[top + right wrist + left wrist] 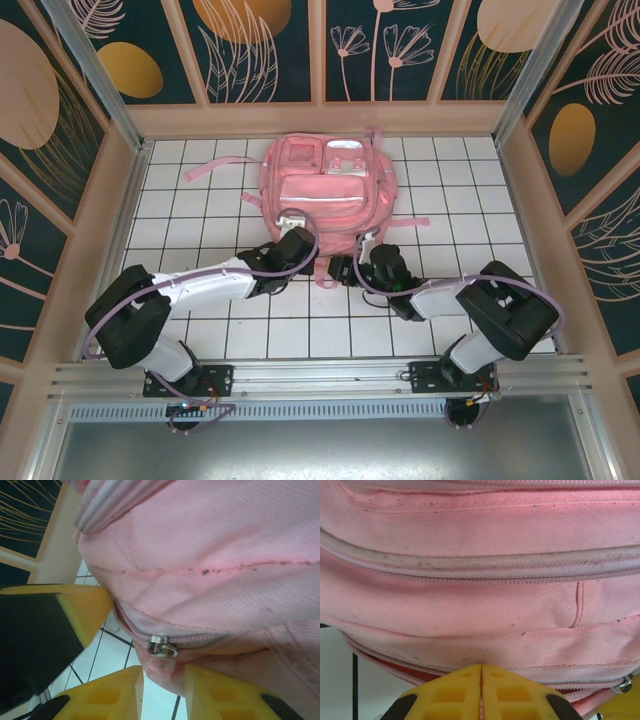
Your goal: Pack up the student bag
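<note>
A white tiled worktop with black grid lines sits inside dark teal walls painted with pale leaves and gold ovals. You see it from above, with both arm bases on a metal rail at the near edge.

From the near left corner, the left arm stretches toward the middle. The left gripper meets the bag's near edge. From its wrist camera, the two yellow fingers are pressed together with only a hairline seam between them. The left gripper has its tips against the bag's lower seam. You cannot tell whether any fabric is pinched.

The bag lies flat at the middle of the far edge, pockets facing up. A thin strap trails out to its left.

From the near right corner, the right arm reaches in, and the right gripper is at the bag's near right corner. From its wrist camera, the right gripper has its yellow fingers narrowly apart. A metal zip pull sits just above the gap, and a pink tab hangs between the fingers. You cannot tell whether they press it. The bag bulges above them.
</note>
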Robot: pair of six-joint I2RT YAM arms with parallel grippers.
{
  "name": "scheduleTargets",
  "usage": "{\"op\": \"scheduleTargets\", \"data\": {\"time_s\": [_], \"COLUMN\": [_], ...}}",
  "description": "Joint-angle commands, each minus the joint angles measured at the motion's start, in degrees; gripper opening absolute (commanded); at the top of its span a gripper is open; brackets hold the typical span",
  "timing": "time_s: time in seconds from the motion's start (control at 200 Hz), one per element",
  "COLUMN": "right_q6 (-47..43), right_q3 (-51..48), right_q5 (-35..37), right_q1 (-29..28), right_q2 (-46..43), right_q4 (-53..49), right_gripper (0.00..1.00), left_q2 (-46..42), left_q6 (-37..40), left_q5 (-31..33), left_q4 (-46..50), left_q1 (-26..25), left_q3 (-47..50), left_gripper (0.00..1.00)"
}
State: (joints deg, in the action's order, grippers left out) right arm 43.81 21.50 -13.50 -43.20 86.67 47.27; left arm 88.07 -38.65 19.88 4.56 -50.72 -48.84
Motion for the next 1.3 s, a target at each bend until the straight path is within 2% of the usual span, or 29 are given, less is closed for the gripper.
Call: {"op": "scheduleTargets", "data": {"time_s": [0.0, 0.21, 0.42, 0.505, 0.581, 0.731, 0.801, 1.146, 1.296], "right_q6": [-0.92, -1.54, -1.8, -2.15, -2.19, -2.5, -2.9, -5.45, -6.17], "right_q3": [2.03, 3.72, 3.99, 3.98, 3.81, 3.03, 2.55, -0.52, -0.25], "right_q5": [-0.21, 2.36, 3.22, 3.64, 4.08, 4.69, 5.07, 8.96, 9.44], "right_q1": [-0.48, -0.6, -0.57, -0.66, -0.74, -0.88, -0.92, -0.92, -0.93], "right_q2": [1.42, 3.35, 4.75, 4.89, 4.49, 2.49, 1.18, -7.61, -7.68], "right_q4": [3.49, 1.58, 2.88, 2.91, 2.6, 1.44, 0.76, -5.87, -6.53], "right_gripper": [0.29, 0.33, 0.32, 0.27, 0.17, 0.1, 0.0, 0.0, 0.0], "left_q2": [1.68, 2.54, 2.65, 2.63, 2.63, 2.65, 2.67, 2.2, 2.1], "left_q6": [-1.07, -1.85, -1.6, -1.6, -1.64, -1.52, -1.52, -1.08, -1.29], "left_q5": [-1.72, -3.22, -3.27, -3.25, -2.93, -2.57, -2.53, -1.0, -1.22], "left_q4": [-1.63, -2.44, -2.35, -2.27, -2.1, -1.93, -1.94, -1.13, -1.31], "left_q1": [0.18, 0.21, 0.26, 0.19, 0.19, 0.23, 0.23, 0.26, 0.19], "left_q3": [0.51, 0.94, 0.76, 0.59, 0.59, 0.54, 0.51, -0.1, 0.05], "left_gripper": [0.1, 0.09, 0.09, 0.09, 0.09, 0.09, 0.09, 0.09, 0.09]}}
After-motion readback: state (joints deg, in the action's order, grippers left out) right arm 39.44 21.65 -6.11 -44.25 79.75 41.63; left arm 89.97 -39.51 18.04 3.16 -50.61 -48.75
